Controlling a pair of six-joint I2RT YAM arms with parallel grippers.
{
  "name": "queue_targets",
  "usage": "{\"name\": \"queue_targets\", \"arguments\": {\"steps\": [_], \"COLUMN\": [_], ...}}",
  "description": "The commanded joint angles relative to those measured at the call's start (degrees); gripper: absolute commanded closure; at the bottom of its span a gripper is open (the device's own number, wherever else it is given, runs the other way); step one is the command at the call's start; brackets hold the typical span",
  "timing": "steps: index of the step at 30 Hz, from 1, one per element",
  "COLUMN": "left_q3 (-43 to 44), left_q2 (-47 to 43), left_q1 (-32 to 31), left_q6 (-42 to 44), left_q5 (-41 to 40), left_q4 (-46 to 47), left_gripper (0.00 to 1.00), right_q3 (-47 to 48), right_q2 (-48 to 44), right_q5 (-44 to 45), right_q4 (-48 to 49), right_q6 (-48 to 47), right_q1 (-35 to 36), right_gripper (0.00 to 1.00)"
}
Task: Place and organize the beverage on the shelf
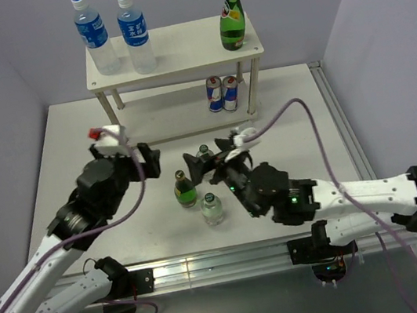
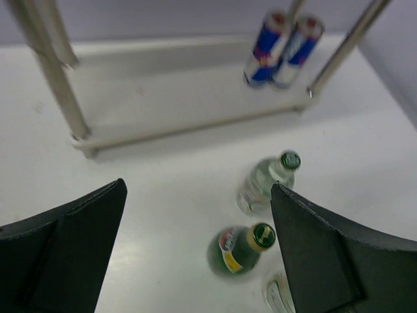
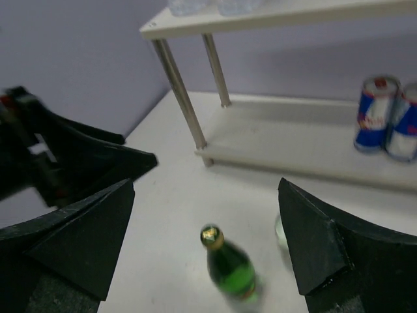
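The pale two-tier shelf (image 1: 176, 54) stands at the back. Its top holds two water bottles (image 1: 113, 32) and a green bottle (image 1: 231, 16). Two blue cans (image 1: 222, 93) stand on the lower board. On the table stand a small green bottle (image 1: 184, 190), a clear bottle (image 1: 212, 208) and another clear bottle (image 1: 205, 152). My left gripper (image 1: 125, 155) is open and empty, left of the bottles. My right gripper (image 1: 212, 156) is open and empty, by the far clear bottle. The green bottle shows in the left wrist view (image 2: 241, 251) and in the right wrist view (image 3: 229, 267), below the open fingers.
Grey walls close in the table at the back and both sides. A metal rail (image 1: 210, 263) runs along the near edge. A purple cable (image 1: 296, 107) loops over the right of the table. The shelf's legs (image 2: 62, 91) stand ahead of my left gripper.
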Motion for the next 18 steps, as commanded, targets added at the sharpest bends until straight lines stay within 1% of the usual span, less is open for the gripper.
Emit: {"name": "queue_targets", "arguments": {"steps": [1, 2, 4, 5, 8, 12, 16, 18], "left_q3": [-1.2, -1.9, -3.6, -4.3, -7.2, -11.0, -12.4, -13.2], "left_q2": [3.2, 2.2, -0.7, -1.8, -2.4, -3.2, -1.7, 0.1], "left_q1": [-2.8, -3.3, -4.4, -4.5, -4.9, -7.8, -13.3, -15.4], "left_q6": [-8.3, -10.2, -11.7, -13.0, -16.3, -20.2, -22.9, -23.9], "left_q5": [6.0, 5.5, 4.4, 4.5, 4.9, 3.7, 0.2, -2.7], "left_q4": [-4.7, -4.4, -4.4, -4.5, -4.5, -2.8, -1.6, -0.4], "left_gripper": [0.01, 0.01, 0.01, 0.01, 0.01, 0.01, 0.01, 0.01], "right_q3": [-2.3, -2.5, -3.3, -3.7, -4.7, -6.7, -7.7, -8.5], "right_q2": [-7.9, -9.1, -12.3, -13.2, -16.0, -18.1, -19.4, -20.0], "right_q5": [12.0, 12.8, 16.3, 17.0, 19.2, 20.3, 20.8, 20.8], "right_q4": [-16.3, -23.3, -29.3, -34.1, -40.4, -42.9, -44.3, -44.1], "right_q6": [14.4, 18.7, 24.0, 25.7, 31.0, 33.5, 34.8, 34.9], "right_q1": [3.5, 4.2, 7.2, 8.1, 10.7, 12.2, 12.7, 12.7], "right_gripper": [0.03, 0.04, 0.04, 0.04, 0.04, 0.04, 0.04, 0.03]}}
